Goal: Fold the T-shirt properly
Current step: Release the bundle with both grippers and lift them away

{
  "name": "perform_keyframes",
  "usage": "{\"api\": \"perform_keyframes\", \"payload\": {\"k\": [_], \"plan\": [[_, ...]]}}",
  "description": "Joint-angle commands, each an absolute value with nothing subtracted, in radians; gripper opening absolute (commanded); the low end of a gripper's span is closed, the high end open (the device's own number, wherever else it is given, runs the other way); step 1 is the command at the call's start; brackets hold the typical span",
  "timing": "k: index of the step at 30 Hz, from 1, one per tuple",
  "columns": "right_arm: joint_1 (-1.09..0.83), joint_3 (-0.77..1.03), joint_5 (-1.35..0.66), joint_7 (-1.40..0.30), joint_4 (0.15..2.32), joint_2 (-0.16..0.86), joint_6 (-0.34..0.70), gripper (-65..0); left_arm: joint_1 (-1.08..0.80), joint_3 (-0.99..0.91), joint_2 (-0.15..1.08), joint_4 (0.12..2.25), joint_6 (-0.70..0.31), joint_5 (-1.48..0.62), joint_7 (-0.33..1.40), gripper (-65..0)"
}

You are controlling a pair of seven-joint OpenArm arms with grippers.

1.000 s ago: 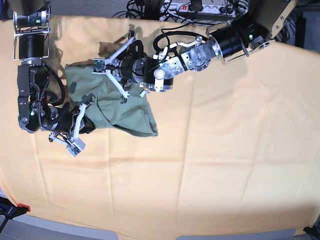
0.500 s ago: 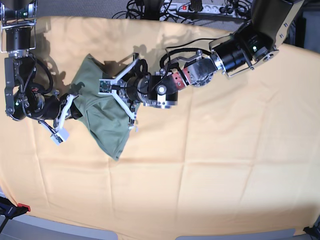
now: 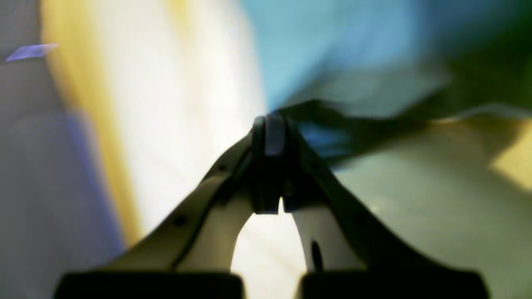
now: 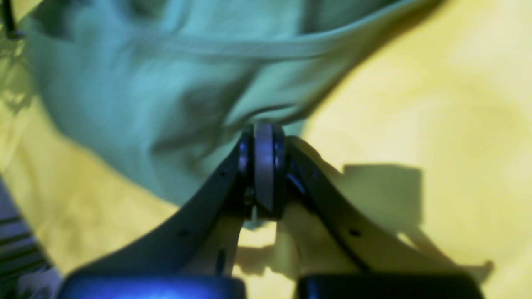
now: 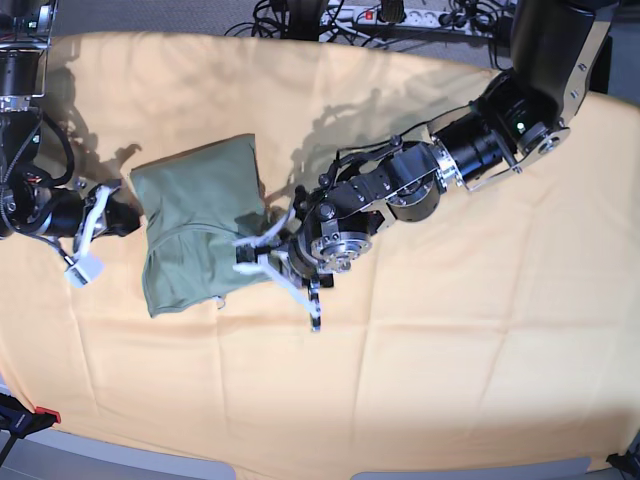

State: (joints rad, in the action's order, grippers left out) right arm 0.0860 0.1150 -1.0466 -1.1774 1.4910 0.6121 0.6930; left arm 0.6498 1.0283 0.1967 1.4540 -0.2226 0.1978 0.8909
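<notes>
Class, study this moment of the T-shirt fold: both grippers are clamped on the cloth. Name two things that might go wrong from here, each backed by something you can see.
1. The left gripper and right gripper pinch only small bits of the T-shirt at opposite sides; thin fabric may slip free.
2. The garment hangs bunched and creased between them, so laying it down now would likely set wrinkles.
3. The yellow table cloth already shows creases; dragging could ruck it.

T-shirt (image 5: 195,235) lies on the table cloth (image 5: 450,340) covering the desk, toward base view's left. Right hand (image 5: 128,212) at its left edge, left hand (image 5: 262,240) at its right edge. Cables behind, along the far edge.
</notes>
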Motion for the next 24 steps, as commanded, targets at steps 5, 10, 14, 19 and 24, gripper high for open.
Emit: {"api": "perform_keyframes", "payload": {"k": [5, 10, 14, 19, 24], "plan": [[0.080, 0.172, -1.029, -1.152, 1.504, 0.632, 0.698, -65.0, 0.709, 1.018, 0.211, 1.473, -0.062, 0.286, 0.893, -65.0], [0.009, 0.171, -0.990, -1.076, 1.503, 0.626, 0.698, -65.0, 0.709, 0.978, 0.226, 1.472, 0.044, 0.280, 0.907, -65.0], [-0.015, 0.171, -0.990, -1.086, 1.503, 0.616, 0.698, -65.0, 0.709, 0.876, 0.227, 1.473, 0.053, 0.260, 0.906, -65.0], [-0.060, 0.171, -0.998, -1.085, 1.503, 0.577, 0.698, -65.0, 0.709, 0.710, 0.227, 1.473, -0.010, 0.081, 0.907, -65.0], [-0.078, 0.171, -1.101, -1.140, 1.503, 0.554, 0.698, -65.0, 0.709, 0.571, 0.227, 1.473, -0.133, -0.099, 0.906, -65.0]]}}
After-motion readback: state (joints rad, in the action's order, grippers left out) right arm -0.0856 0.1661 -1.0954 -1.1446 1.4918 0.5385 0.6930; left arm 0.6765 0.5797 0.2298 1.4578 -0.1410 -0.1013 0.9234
